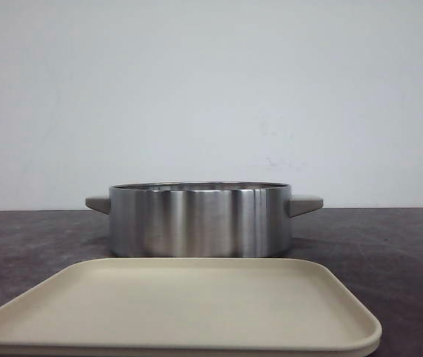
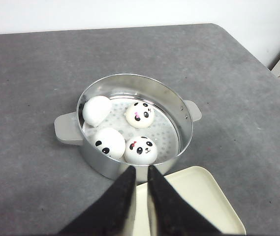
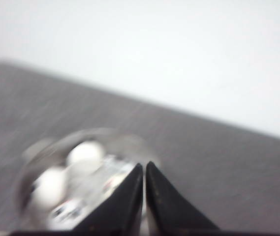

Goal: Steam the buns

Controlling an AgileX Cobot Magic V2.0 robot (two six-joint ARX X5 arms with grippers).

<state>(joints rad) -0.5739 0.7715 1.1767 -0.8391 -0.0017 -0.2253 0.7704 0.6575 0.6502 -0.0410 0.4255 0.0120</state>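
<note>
Several white panda-faced buns lie inside the steel steamer pot on its perforated floor: one facing away, one at the far side, and two nearest my fingers. My left gripper hovers above the pot's near rim and the tray, its jaws drawn together to a thin slit with nothing between them. The right wrist view is blurred. There my right gripper is shut and empty beside the pot, with pale buns inside. In the front view the pot hides the buns, and neither gripper shows.
A cream rectangular tray lies bare in front of the pot, also seen under my left fingers. The pot has two grey side handles. The dark table's edge and corner run along the far right.
</note>
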